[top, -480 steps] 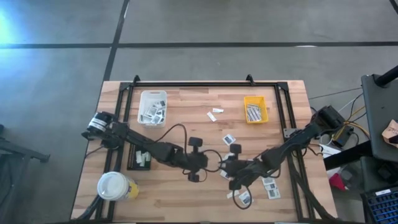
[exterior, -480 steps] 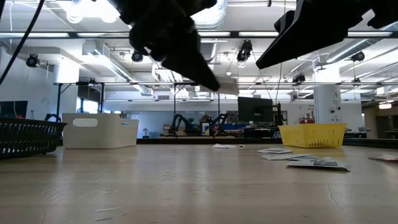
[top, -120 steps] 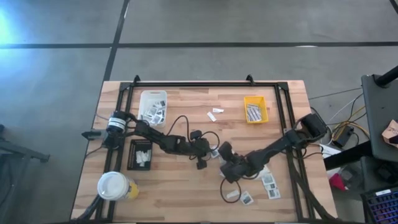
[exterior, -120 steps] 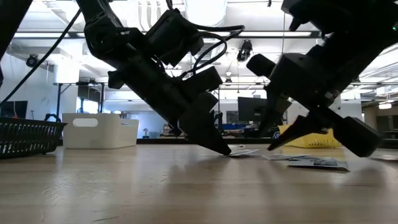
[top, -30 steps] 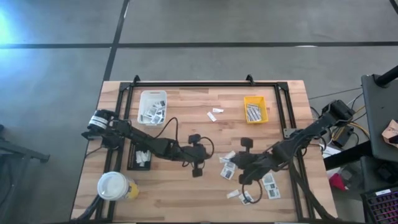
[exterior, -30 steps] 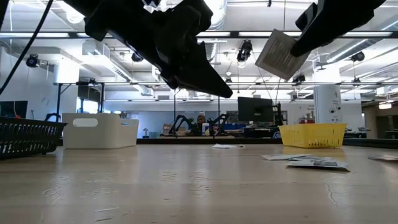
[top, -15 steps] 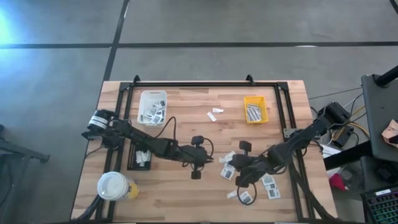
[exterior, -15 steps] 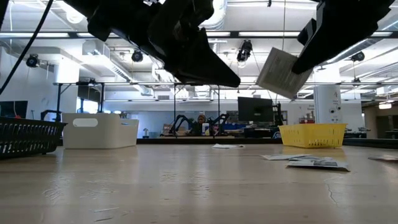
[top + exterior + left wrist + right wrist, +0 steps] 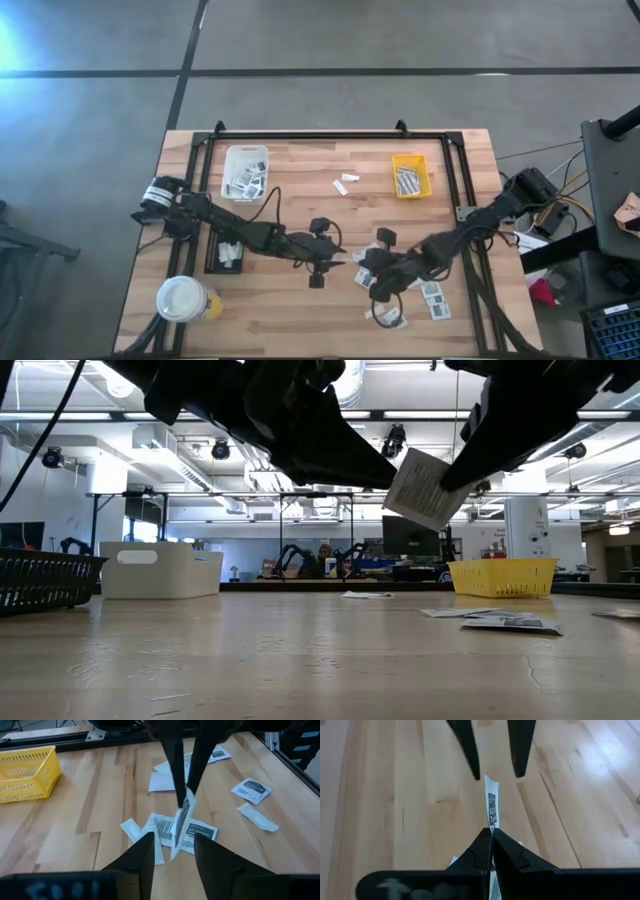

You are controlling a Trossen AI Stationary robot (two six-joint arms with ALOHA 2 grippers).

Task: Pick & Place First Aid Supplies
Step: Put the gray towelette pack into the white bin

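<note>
Facing off mid-table: two grippers meet above the wood.
Right gripper point(image 9: 490, 851): pinched tight on a white packet point(image 9: 420, 490), held edge-up off the table point(image 9: 300, 330).
Left gripper point(image 9: 172, 851): fingers spread, straddling the packet's free edge.
Beneath: loose packets point(image 9: 192, 830) scattered on the boards.
Farther off: yellow tray point(image 9: 410, 176), white tray point(image 9: 246, 172), black tray point(image 9: 225, 250), white-lidded cup point(image 9: 183, 298).

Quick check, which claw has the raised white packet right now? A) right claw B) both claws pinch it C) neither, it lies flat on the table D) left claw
A: the right claw is shut on the white packet, held up edge-on above the table, while the left claw faces it with fingers spread and not touching.
</note>
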